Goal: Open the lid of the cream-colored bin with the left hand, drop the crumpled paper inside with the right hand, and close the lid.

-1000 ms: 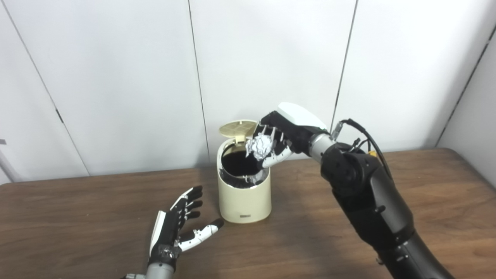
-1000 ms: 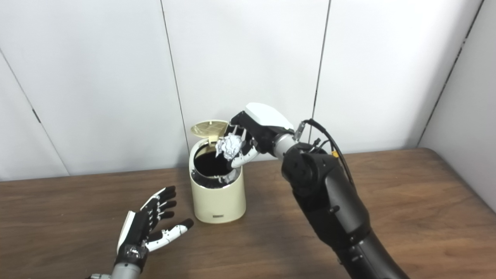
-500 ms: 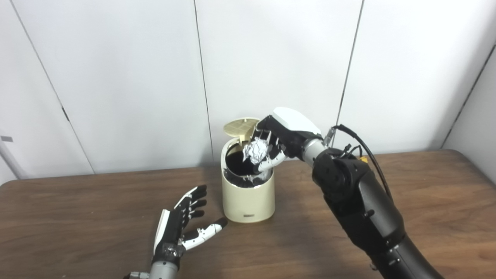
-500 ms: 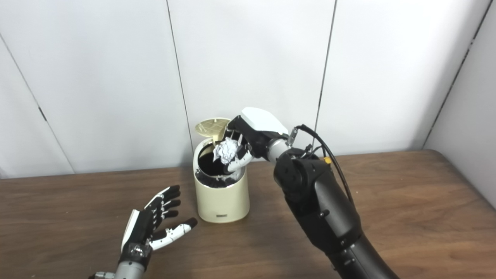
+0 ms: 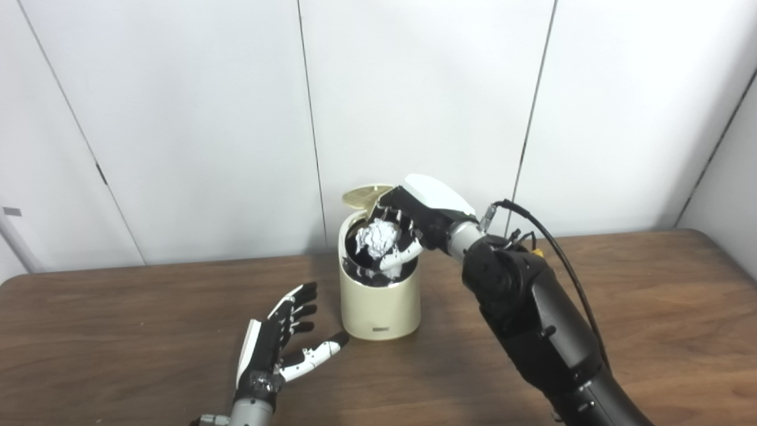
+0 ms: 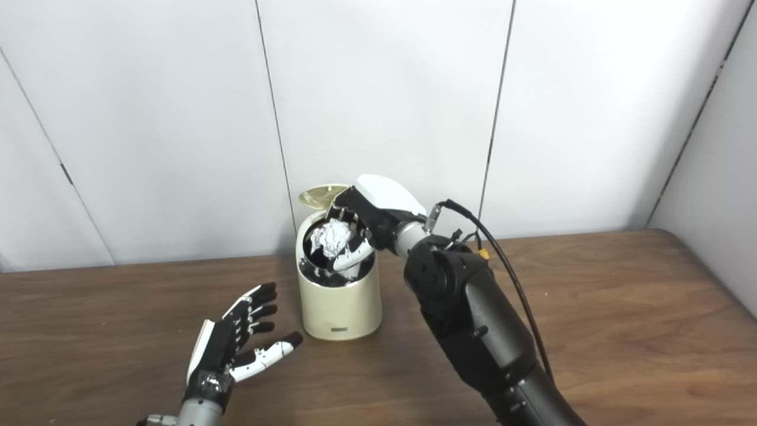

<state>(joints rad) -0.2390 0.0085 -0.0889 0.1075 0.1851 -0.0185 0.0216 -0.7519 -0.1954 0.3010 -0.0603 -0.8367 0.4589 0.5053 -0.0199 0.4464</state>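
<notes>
A dark brown wooden table [image 5: 650, 307] fills the lower half of the frame, backed by white wall panels [image 5: 177, 118]. From the lower right corner the black right arm [image 5: 532, 319] slants up toward the centre, the bulkiest thing after the table.

Just left of centre stands the cream-coloured cylindrical bin [image 5: 379, 302], its dark mouth exposed. Its round cream lid [image 5: 366, 194] is tipped up on the hinge at the rear rim, so the opening step looks finished.

At the lower left, the black-and-white left hand [image 5: 278, 349] lies near the table with its fingers spread wide, holding nothing, near the bin's base but apart from it.

The black-and-white right hand [image 5: 411, 228] is poised over the bin's mouth, curled around the small crumpled ball of white paper [image 5: 376, 236], which sits right at the opening, between the fingers above and the white thumb below.

The step in hand is the drop. The next move calls for those fingers to open so the ball falls clear into the bin, then for the right hand to lift away without knocking the raised lid just behind it, leaving room for the lid to be closed.
</notes>
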